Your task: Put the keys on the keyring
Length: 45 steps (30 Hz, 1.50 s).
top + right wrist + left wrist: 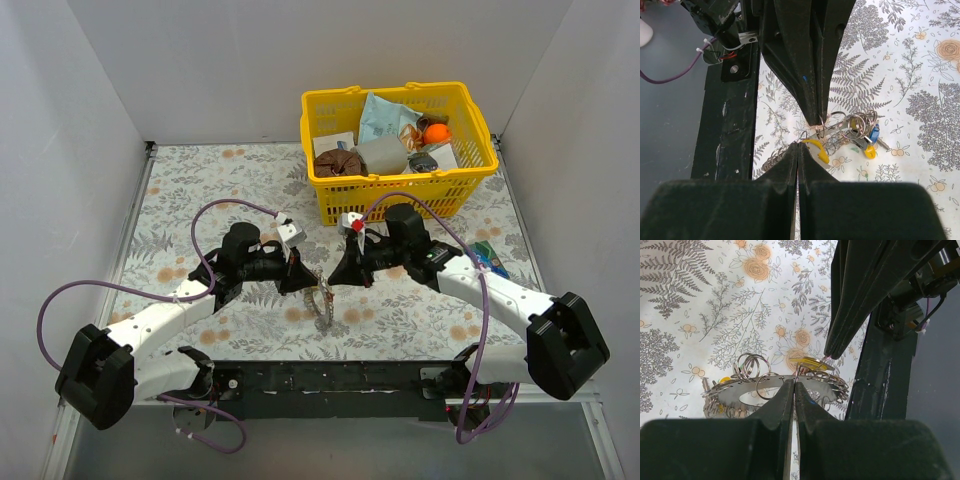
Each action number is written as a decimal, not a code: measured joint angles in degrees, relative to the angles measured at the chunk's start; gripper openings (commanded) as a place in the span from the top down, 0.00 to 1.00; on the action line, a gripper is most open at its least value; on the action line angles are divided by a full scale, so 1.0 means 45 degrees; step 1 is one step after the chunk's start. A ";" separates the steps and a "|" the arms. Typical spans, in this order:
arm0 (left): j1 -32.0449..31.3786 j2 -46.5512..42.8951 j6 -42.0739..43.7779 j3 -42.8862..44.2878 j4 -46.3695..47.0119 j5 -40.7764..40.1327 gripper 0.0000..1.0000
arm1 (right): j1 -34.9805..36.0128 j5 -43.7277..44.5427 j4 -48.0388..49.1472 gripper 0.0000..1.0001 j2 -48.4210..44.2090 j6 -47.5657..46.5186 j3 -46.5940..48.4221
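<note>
The keyring [735, 396] is a flat silver band hung with many small split rings; it is held above the table in the top view [322, 303]. My left gripper [794, 383] is shut on one thin split ring at the band's edge. My right gripper [799, 145] is shut on a thin ring beside a yellow-headed key [816, 147]; the key also shows in the left wrist view [810, 363]. The two grippers meet tip to tip [322, 279]. A blue-headed key [873, 133] and another yellow-headed key [870, 152] hang among the rings. No red key shows.
A yellow plastic basket [330, 190] full of odd items stands at the back right, just behind the right arm. A small green-blue packet [490, 256] lies by the right forearm. The black base rail [330, 378] runs along the near edge.
</note>
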 measured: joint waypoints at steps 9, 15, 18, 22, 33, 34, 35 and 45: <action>-0.0209 -0.0005 0.0112 0.0000 -0.0063 -0.0015 1.00 | 0.0015 -0.0131 -0.0102 0.99 0.0432 -0.0092 0.0223; -0.0398 -0.0010 0.0238 0.0000 -0.0102 -0.0121 1.00 | 0.0015 -0.0126 -0.0112 0.99 0.0612 -0.0092 0.0355; -0.0437 -0.0073 0.0301 0.0000 -0.0233 -0.0243 1.00 | 0.0015 -0.0126 -0.0107 0.99 0.0641 -0.0092 0.0355; -0.0495 -0.0087 0.0330 0.0000 -0.0345 -0.0330 1.00 | 0.0015 -0.0126 -0.0107 0.99 0.0641 -0.0092 0.0355; -0.0578 -0.0277 0.0345 0.0000 -0.0471 -0.0593 1.00 | 0.0019 -0.0063 -0.0049 0.99 0.0641 -0.0078 0.0087; -0.0578 -0.0321 0.0350 0.0000 -0.0476 -0.0617 1.00 | 0.0019 -0.0068 -0.0029 0.99 0.0636 -0.0078 0.0049; -0.0578 -0.0374 0.0364 0.0000 -0.0476 -0.0631 1.00 | 0.0019 -0.0063 -0.0029 0.99 0.0636 -0.0078 0.0029; -0.0583 -0.0646 0.0379 0.0000 -0.0476 -0.0675 1.00 | 0.0000 -0.0039 0.0087 0.99 0.0636 -0.0039 -0.0068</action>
